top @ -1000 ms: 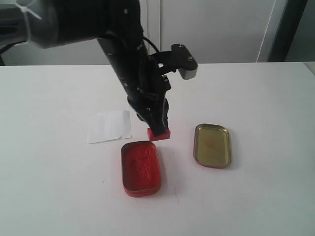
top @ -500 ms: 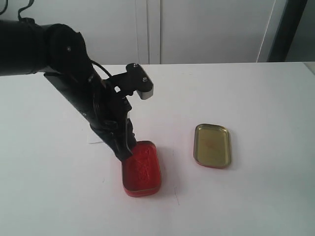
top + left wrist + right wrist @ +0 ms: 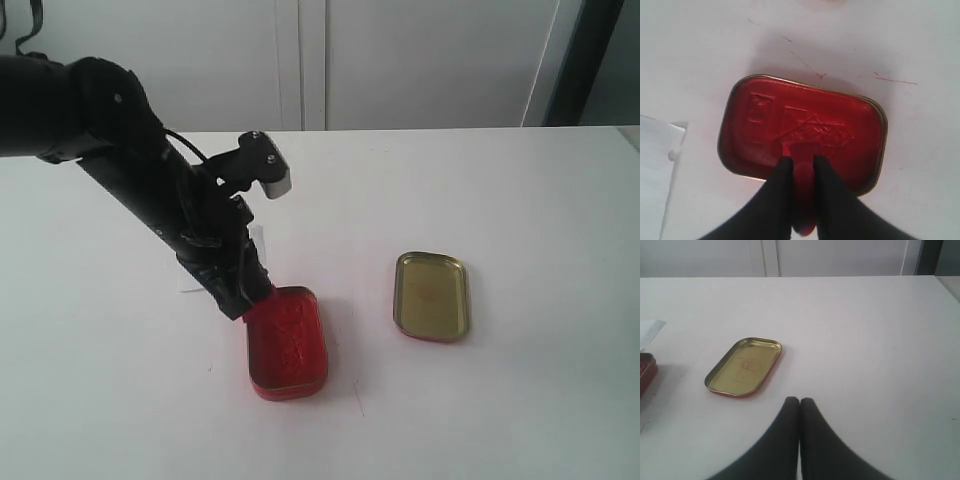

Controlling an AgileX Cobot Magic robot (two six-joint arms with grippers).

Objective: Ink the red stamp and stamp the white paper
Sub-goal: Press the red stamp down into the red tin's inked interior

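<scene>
In the left wrist view, my left gripper (image 3: 801, 164) is shut on the red stamp (image 3: 801, 152), whose square base is held just above the red pad of the open ink-pad tin (image 3: 840, 125), near one long edge. In the exterior view the left gripper (image 3: 247, 300) reaches down to the far left corner of the ink-pad tin (image 3: 290, 342), and a little of the stamp shows at the fingertips. The white paper (image 3: 258, 238) lies behind the arm, mostly covered; a corner of the paper (image 3: 654, 165) shows beside the tin. My right gripper (image 3: 799, 401) is shut and empty above bare table.
The tin's gold lid (image 3: 432, 295) lies open side up to the right of the ink pad; the same lid (image 3: 744, 366) shows ahead of the right gripper. The white table (image 3: 520, 200) runs back to a white wall.
My left arm swung left and down, carrying the stamp from the air behind the tin to just over the ink pad. It now covers most of the paper.
</scene>
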